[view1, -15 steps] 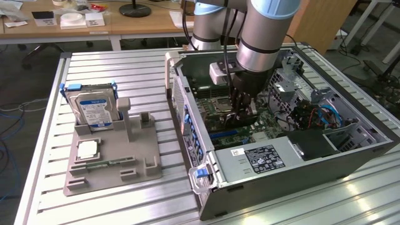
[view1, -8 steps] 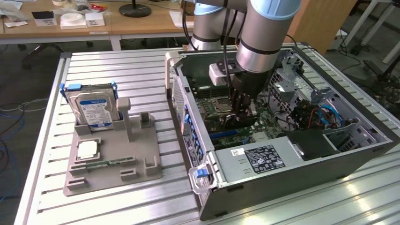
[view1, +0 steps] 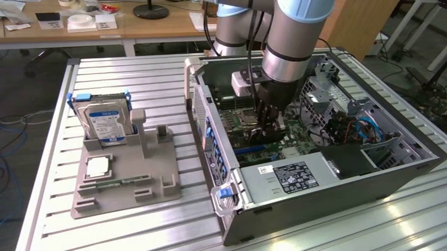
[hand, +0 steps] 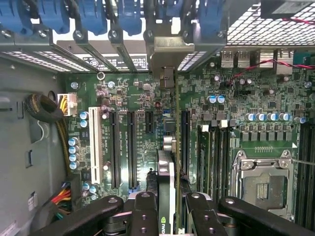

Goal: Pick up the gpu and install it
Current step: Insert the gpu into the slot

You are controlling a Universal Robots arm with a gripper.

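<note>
1. My gripper (hand: 170,209) is clamped narrow on the gpu (hand: 166,172), held edge-on and standing upright over the motherboard (hand: 231,98) inside the open computer case (view1: 391,167); in the exterior view my gripper (view1: 269,125) sits deep in the case, so the card is hard to make out there
2. The card's silver bracket (hand: 170,54) reaches the rear slot openings beside the blue retainer clips (hand: 130,14); if it catches on the case wall, I judge the card could tilt and jam
3. Long black expansion slots (hand: 132,147) lie just beside the card; I cannot tell whether its edge sits in a slot or beside one, and pressing down misaligned could damage the connector
4. My hold covers only the middle of the card, so I judge uneven pressure could seat one end and leave the other raised
5. The capacitors (hand: 268,117) and the processor socket (hand: 261,189) are near my fingers (hand: 202,214); a sideways slip might strike them
6. The hard drive (view1: 104,123) in the grey holder (view1: 125,188) stands well apart on the table, so I expect no trouble there
</note>
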